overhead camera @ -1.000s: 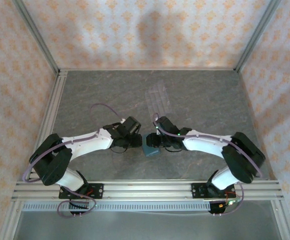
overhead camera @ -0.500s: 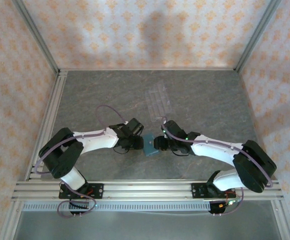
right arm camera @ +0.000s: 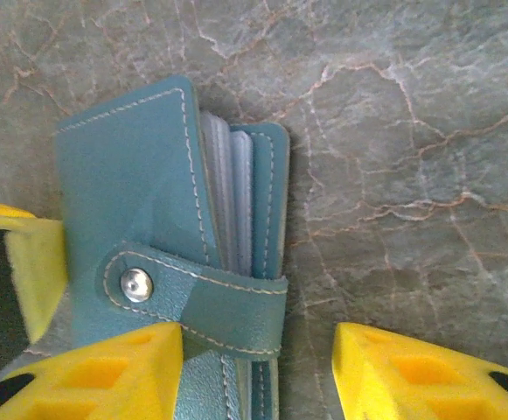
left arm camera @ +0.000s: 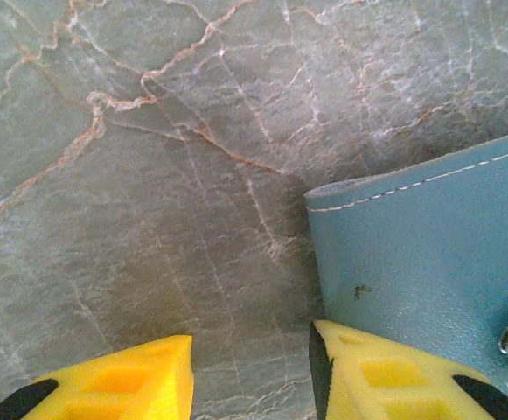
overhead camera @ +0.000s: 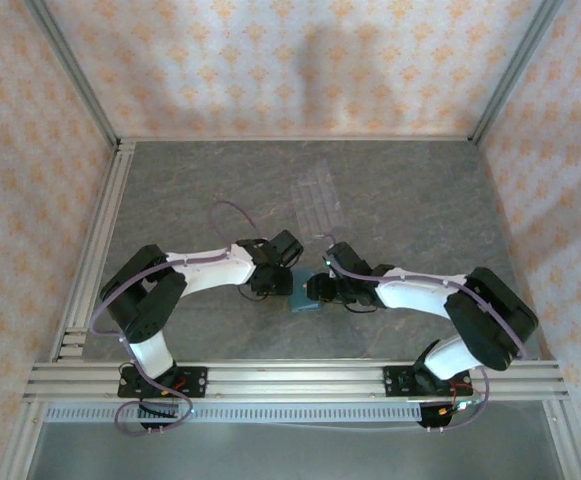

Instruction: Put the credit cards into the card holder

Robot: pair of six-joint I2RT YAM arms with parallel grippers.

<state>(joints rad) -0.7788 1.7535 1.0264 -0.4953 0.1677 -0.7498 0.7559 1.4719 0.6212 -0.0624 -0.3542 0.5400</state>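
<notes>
Since the snapped-shut card holder (right arm camera: 149, 201) lies between both arms, the right fingers (right arm camera: 428, 367) stand open astride its strap edge, the left fingers (left arm camera: 385, 376) open just beside it.

The card holder (right arm camera: 149, 192) lies flat on the table (overhead camera: 170, 200), in the middle and near the front, with the left gripper (overhead camera: 282, 283) just on its left and the right gripper (overhead camera: 315, 290) over its right side. One finger of the left gripper touches the holder's edge and the other is over bare table beside it, while the right gripper has one finger over the holder and one over bare table past the strap (right arm camera: 227, 306). The rack (overhead camera: 317, 198) lies behind them, further back on the table, well apart
</notes>
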